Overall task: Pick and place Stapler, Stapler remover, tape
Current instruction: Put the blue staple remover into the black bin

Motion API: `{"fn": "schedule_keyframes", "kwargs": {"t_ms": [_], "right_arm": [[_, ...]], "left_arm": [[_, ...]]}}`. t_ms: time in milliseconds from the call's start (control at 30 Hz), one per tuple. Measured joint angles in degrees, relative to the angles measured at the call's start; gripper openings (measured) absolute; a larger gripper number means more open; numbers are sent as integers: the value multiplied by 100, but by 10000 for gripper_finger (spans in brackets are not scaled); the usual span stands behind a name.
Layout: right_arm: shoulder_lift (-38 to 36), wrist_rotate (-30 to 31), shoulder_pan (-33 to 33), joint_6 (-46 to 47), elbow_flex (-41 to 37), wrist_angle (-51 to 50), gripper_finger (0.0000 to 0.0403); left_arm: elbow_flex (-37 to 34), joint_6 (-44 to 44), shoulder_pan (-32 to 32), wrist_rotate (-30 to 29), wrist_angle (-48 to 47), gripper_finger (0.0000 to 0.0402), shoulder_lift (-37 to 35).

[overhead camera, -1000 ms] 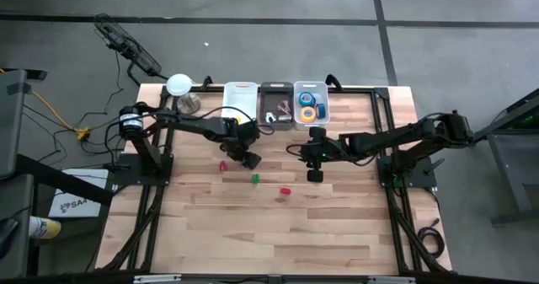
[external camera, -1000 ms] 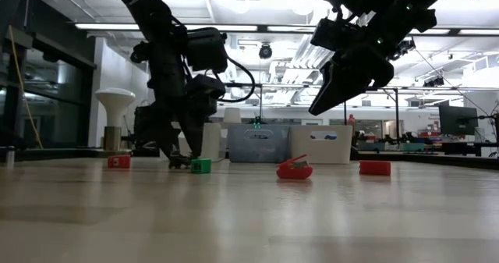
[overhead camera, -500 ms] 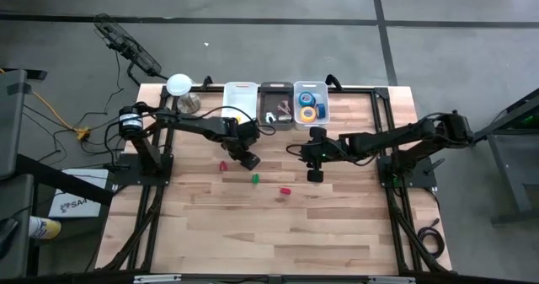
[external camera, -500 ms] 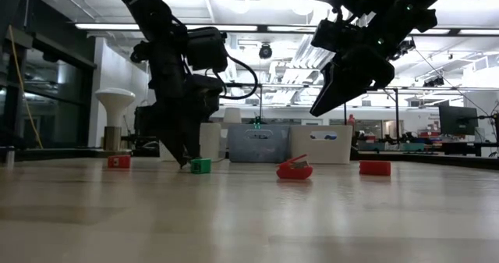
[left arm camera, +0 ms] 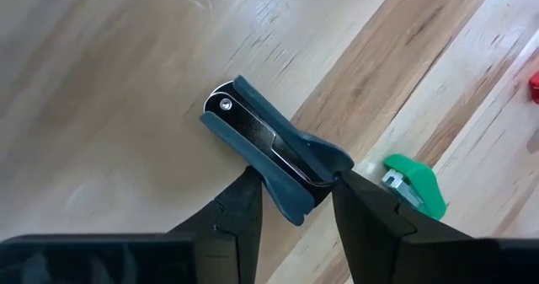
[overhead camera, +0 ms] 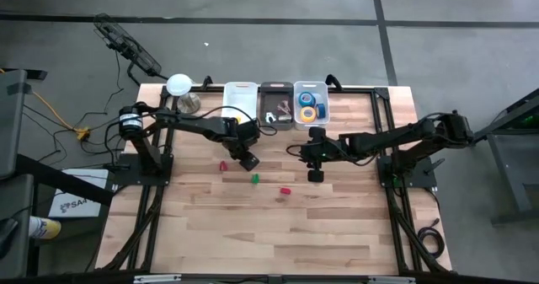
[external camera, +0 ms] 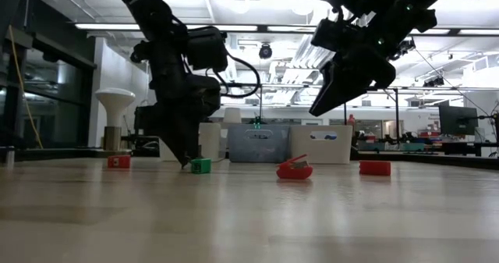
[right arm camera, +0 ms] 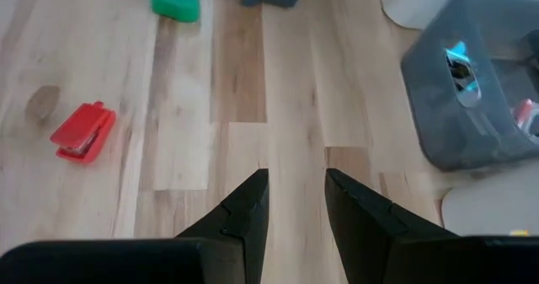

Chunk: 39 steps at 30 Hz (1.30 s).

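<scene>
A blue-grey stapler remover (left arm camera: 261,136) with a chrome strip lies flat on the wooden table; my left gripper (overhead camera: 248,160) stands over it, shut on it. Beside it lies a small green stapler (left arm camera: 413,187), with red ones (overhead camera: 223,165) (overhead camera: 285,191) nearby. Rolls of blue and yellow tape (overhead camera: 308,107) sit in the clear bin at the far edge. My right gripper (overhead camera: 315,175) hangs open above the table's middle, nothing between its fingers (right arm camera: 244,204). My left gripper pinches the remover's wide flared end (left arm camera: 290,191) between its two fingertips (left arm camera: 248,187), one on each side. The fingers slant steeply down from above. The remover lies flat on the table, its riveted end (left arm camera: 223,105) pointing away from the fingers.
Three bins stand in a row at the far edge: white (overhead camera: 240,99), dark (overhead camera: 276,105) and clear (overhead camera: 322,99). A white lamp-like stand (overhead camera: 179,86) is at the far left. Another red block (external camera: 375,168) shows in the low view. Bare wood (overhead camera: 278,233) lies toward the near edge.
My left gripper has stayed over the remover, rolled its wrist a little and drawn its fingers together until they meet the remover's sides. The remover has stayed on the table. My right arm has kept still.
</scene>
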Motion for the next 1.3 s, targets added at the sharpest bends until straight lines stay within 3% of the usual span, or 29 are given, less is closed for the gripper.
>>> {"fn": "schedule_keyframes", "kwargs": {"t_ms": [567,833,1133,1300], "right_arm": [[2,-1407,0,-1836,0,816,110],[2,-1078,-13,-1758,0,905,110],[2,-852,-16,-1655,0,905,110],[2,-211,-17,-1370,0,881,110]], "left_arm": [[373,937,2,72,-17,120,20],[373,1074,2,137,122,120,14],[377,1189,7,351,918,120,7],[485,1339,61,353,1020,120,7]]}}
